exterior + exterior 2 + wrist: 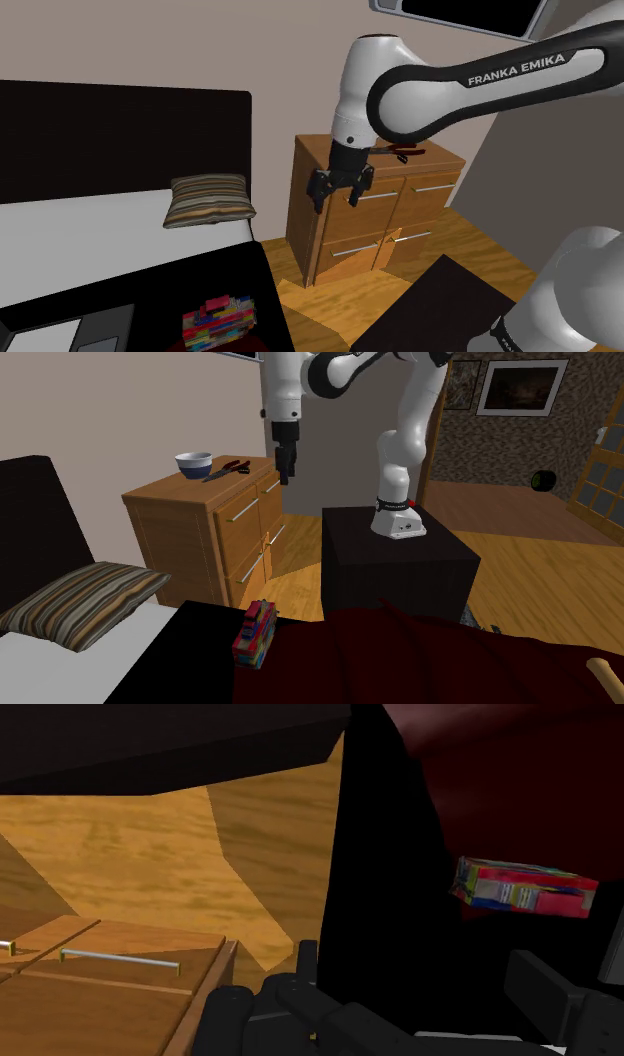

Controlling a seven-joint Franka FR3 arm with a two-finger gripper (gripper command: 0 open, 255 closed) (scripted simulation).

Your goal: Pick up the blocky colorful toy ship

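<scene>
The toy ship [218, 322] is a small blocky stack of bricks in red, blue, yellow, green and pink. Its layers show as thin coloured bands along its side, and in the second exterior view it stands as a narrow upright slab. It rests on the black part of the bed [150, 290], well apart from the wooden dresser [370, 215] and lower than the dresser's top, with a strip of wooden floor between the bed's edge and the dresser. The gripper [340, 190] hangs in the air in front of the dresser's upper drawers, just off its front face. Its two black fingers [321, 192] are spread apart with nothing between them. In the wrist view the ship appears beyond the spread fingers, lying on the dark cover. A striped pillow [208, 200] lies on the bed beside the dresser, and a bowl [194, 464] sits on the dresser's top.
</scene>
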